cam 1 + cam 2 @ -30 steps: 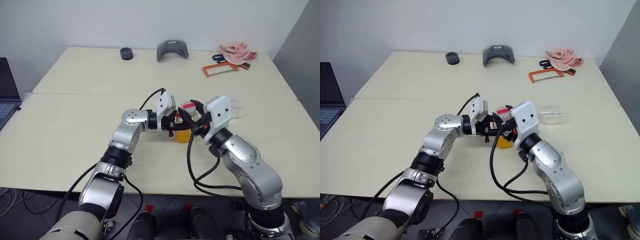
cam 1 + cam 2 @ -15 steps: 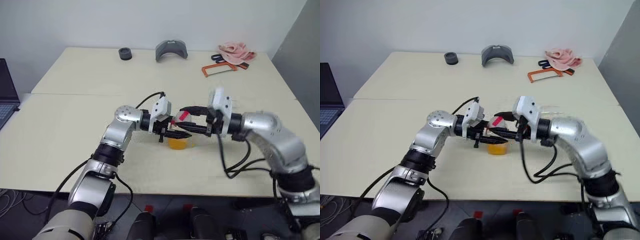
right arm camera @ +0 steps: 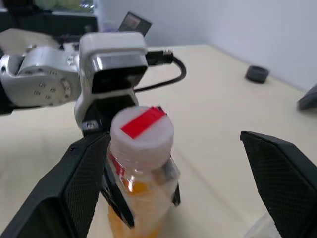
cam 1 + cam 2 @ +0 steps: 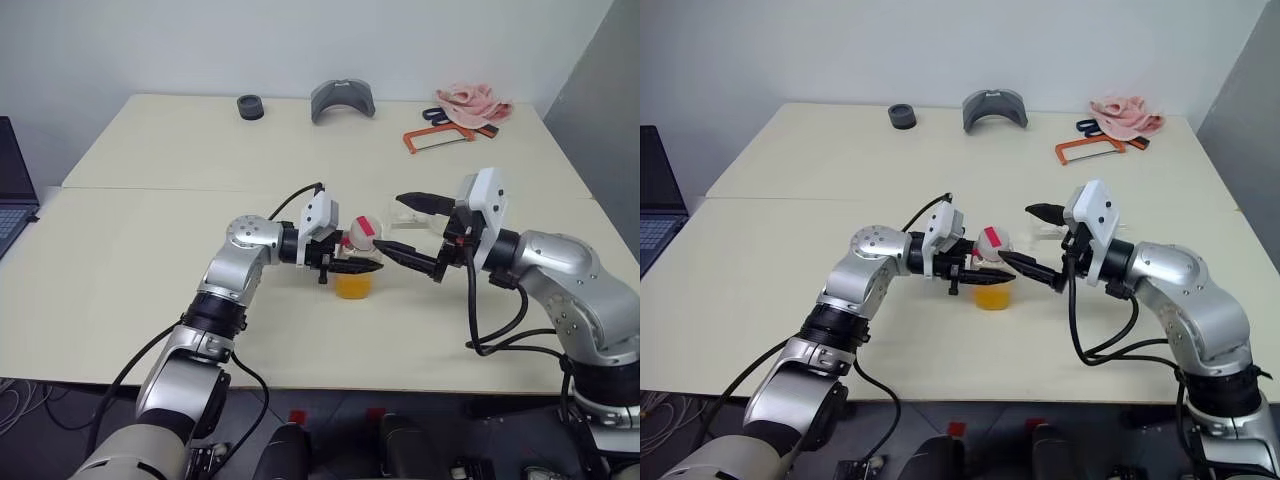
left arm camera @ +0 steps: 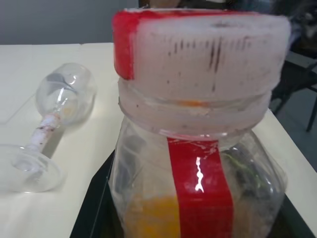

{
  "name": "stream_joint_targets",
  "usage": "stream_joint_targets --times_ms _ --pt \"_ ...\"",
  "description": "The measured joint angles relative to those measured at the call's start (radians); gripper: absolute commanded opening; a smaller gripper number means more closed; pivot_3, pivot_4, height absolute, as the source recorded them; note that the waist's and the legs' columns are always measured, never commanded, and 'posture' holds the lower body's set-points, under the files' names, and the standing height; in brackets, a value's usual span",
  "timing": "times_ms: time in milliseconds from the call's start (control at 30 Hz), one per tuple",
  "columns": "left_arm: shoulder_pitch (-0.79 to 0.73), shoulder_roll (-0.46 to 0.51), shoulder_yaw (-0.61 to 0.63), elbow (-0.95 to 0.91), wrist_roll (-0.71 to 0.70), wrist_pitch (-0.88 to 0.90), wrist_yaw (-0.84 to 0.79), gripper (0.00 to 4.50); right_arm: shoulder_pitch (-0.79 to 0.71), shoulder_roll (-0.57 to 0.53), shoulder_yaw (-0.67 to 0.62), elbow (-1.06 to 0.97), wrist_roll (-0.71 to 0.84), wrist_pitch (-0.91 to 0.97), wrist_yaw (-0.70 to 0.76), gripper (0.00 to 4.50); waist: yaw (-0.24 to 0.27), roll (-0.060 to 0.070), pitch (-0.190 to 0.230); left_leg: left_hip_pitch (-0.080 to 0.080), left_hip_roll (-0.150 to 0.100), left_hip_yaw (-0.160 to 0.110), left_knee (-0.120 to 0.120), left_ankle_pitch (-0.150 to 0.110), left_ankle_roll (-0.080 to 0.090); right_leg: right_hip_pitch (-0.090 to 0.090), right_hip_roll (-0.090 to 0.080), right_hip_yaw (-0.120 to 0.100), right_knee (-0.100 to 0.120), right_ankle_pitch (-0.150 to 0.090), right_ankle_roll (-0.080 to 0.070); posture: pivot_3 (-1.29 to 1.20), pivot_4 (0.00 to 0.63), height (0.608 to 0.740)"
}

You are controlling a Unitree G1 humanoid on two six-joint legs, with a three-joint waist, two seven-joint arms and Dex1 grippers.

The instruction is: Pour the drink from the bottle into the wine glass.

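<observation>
My left gripper (image 4: 360, 266) is shut on the body of the bottle (image 4: 355, 262), which stands roughly upright over the middle of the table. Its red-and-white cap (image 3: 142, 129) is on, and the orange drink (image 4: 354, 287) fills the lower part. My right gripper (image 4: 392, 223) hangs wide open just right of the cap, fingers pointing at it, not touching. In the left wrist view the wine glass (image 5: 62, 101) lies on its side on the table beyond the bottle (image 5: 198, 148).
Along the table's far edge lie a black ring (image 4: 251, 105), a grey curved piece (image 4: 343, 98), an orange hacksaw (image 4: 445, 136) and a pink cloth (image 4: 472, 102). A laptop (image 4: 10, 190) sits off the left side. A seam (image 4: 150, 189) crosses the table.
My right gripper, which sat closed around the cap, has opened wide and drawn back to the right. The left gripper keeps its hold on the bottle.
</observation>
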Motion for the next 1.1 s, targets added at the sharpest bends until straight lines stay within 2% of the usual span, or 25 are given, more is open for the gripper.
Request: stream_joint_targets --times_ms 167,333,467,633,1100 --pt "0.0 -0.017 0.027 0.004 -0.005 -0.002 0.054 1.69 0.023 0.085 0.027 -0.08 -0.03 0.028 -0.147 4.5 -0.001 0.0 0.0 0.0 0.0 0.0 0.0 0.001 -0.001 0.0 0.0 0.0 0.0 0.0 0.0 0.0 0.15 0.74" --pt "0.006 -0.022 0.03 0.007 -0.006 -0.004 0.062 1.69 0.031 0.132 0.096 -0.092 -0.103 0.018 -0.224 4.5 -0.002 0.0 0.0 0.0 0.0 0.0 0.0 0.001 -0.001 0.0 0.0 0.0 0.0 0.0 0.0 0.0 0.15 0.74" --pt "0.006 -0.023 0.029 0.01 -0.005 -0.012 0.058 1.69 0.007 0.133 0.141 -0.068 -0.167 -0.011 -0.236 4.5 -0.002 0.0 0.0 0.0 -0.001 0.0 0.0 0.001 -0.001 0.0 0.0 0.0 0.0 0.0 0.0 0.0 0.15 0.74" --pt "0.006 -0.022 0.028 0.01 -0.005 -0.014 0.053 1.69 -0.006 0.145 0.137 -0.034 -0.189 -0.023 -0.245 4.5 -0.002 0.0 0.0 0.0 -0.001 0.0 0.0 0.001 -0.001 0.0 0.0 0.0 0.0 0.0 0.0 0.0 0.15 0.74" --pt "0.006 -0.012 0.028 0.029 -0.005 -0.014 0.052 1.69 0.02 0.116 0.062 -0.054 -0.101 0.027 -0.218 4.5 -0.002 0.0 0.0 0.0 -0.001 0.0 0.0 0.0 0.0 0.0 0.0 0.0 0.0 0.0 0.0 0.0 0.15 0.74"
